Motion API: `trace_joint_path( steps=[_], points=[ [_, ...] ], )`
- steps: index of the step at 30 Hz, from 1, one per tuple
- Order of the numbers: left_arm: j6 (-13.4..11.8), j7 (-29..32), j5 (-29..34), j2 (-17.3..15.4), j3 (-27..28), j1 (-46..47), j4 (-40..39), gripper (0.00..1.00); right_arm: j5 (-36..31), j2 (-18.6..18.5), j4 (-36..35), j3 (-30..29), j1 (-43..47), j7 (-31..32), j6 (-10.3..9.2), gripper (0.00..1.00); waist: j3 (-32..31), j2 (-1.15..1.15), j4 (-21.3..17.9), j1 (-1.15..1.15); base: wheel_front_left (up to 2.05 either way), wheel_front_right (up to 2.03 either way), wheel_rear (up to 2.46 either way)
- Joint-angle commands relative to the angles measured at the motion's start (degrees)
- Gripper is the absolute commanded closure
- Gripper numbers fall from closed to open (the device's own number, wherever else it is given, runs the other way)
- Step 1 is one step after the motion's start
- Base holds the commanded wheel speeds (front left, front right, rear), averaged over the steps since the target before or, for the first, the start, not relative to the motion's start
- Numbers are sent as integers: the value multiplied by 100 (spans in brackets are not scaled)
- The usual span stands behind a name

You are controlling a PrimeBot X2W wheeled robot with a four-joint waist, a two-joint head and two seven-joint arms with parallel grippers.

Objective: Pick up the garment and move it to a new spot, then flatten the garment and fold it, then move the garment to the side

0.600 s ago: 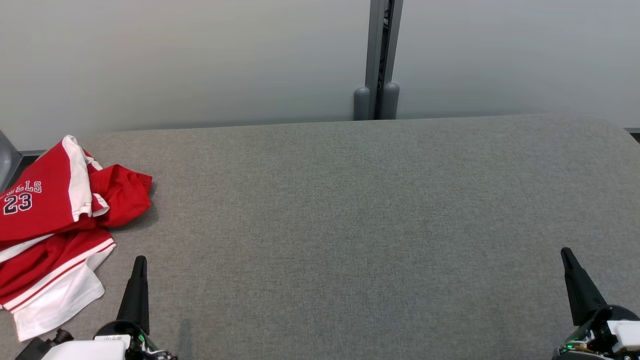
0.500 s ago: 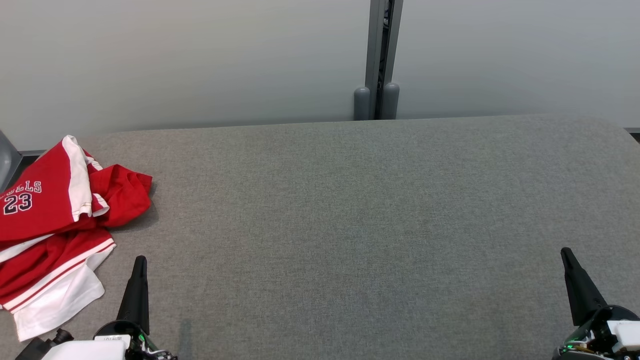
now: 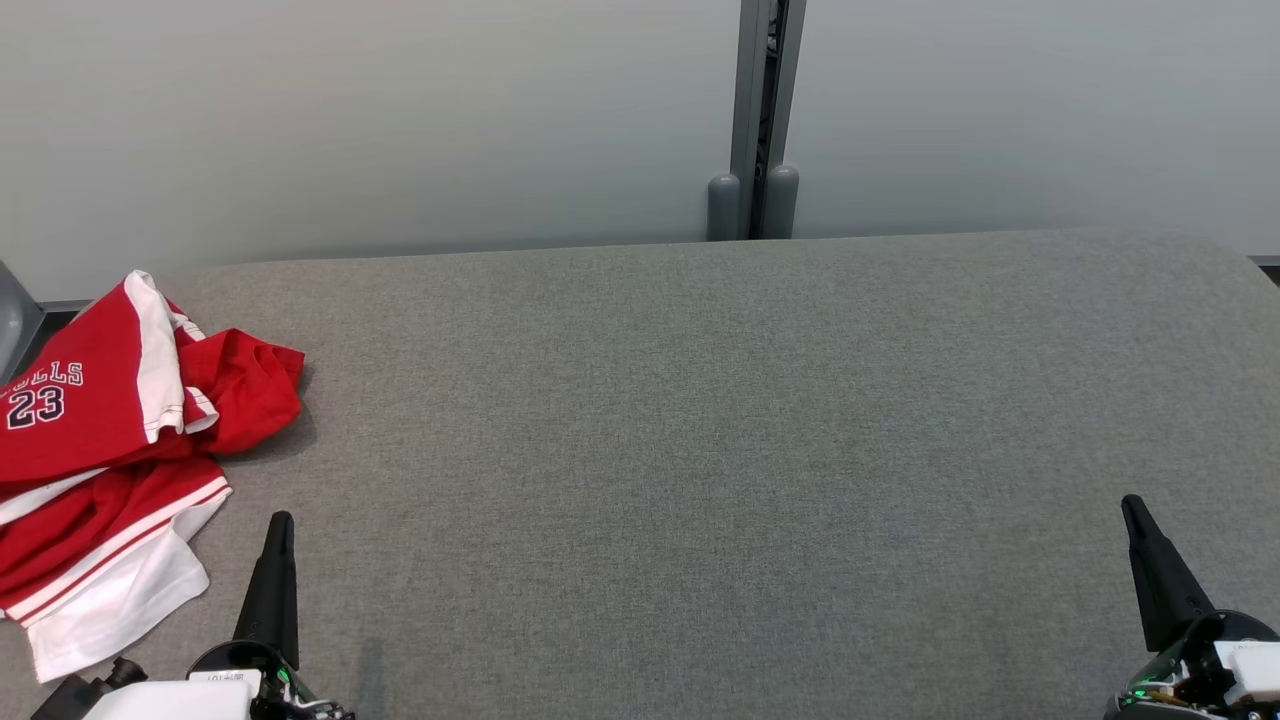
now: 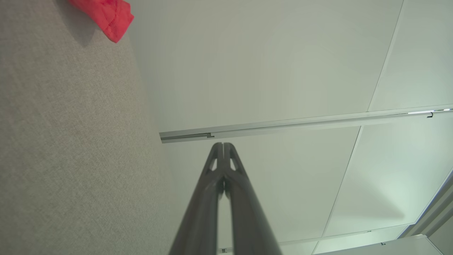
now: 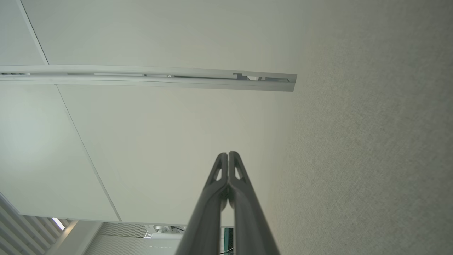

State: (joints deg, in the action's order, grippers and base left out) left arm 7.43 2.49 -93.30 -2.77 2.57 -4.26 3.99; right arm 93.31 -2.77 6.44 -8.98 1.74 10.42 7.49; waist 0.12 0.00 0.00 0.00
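Garment [image 3: 95, 440] was seen bunched at the left edge of the bench [image 3: 700, 450] | left gripper [image 3: 279, 522] and right gripper [image 3: 1131, 505] were pinched closed, nothing held | judged best: left gripper opened wide, then a thick red fold grabbed.

A wide counter [image 3: 700, 450] covered in grey woven fabric runs across the head view, its far right corner rounded. Behind it stands a wall [image 3: 350, 120] of smooth, pale grey-white panels. A grey metal post [image 3: 760, 100] rises where two panels meet, with two rounded grey caps [image 3: 724, 205] at its foot, just behind the counter's far edge. The wrist views show thin seams dividing the panels into large rectangles. The light is soft and even, casting only faint shadows. Pale slats [image 5: 14, 226] show at one corner of the right wrist view.
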Motion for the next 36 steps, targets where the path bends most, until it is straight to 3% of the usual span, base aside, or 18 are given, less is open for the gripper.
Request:
trace_joint_path(
  steps=[1, 15, 16, 36],
  points=[
    [26, -6, 9, -13, 11, 100, -23, 100, 2, -28, 9, -24, -29, -5, 0, 100, 0, 0, 0, 0, 0, 0, 0],
    [26, -6, 9, -13, 11, 100, -23, 100, 2, -28, 9, -24, -29, -5, 0, 100, 0, 0, 0, 0, 0, 0, 0],
    [0, 0, 0, 1, -2, -5, 19, 0, -2, 4, 14, 4, 5, 0, 1, 0, 0, 0, 0, 0, 0, 0, 0],
    [1, -335, 262, -72, -171, 406, 111, 0, -415, -110, 81, 329, -315, -610, 0, 0, 24, 0, 3, 0, 0, 0, 0]
  ],
)
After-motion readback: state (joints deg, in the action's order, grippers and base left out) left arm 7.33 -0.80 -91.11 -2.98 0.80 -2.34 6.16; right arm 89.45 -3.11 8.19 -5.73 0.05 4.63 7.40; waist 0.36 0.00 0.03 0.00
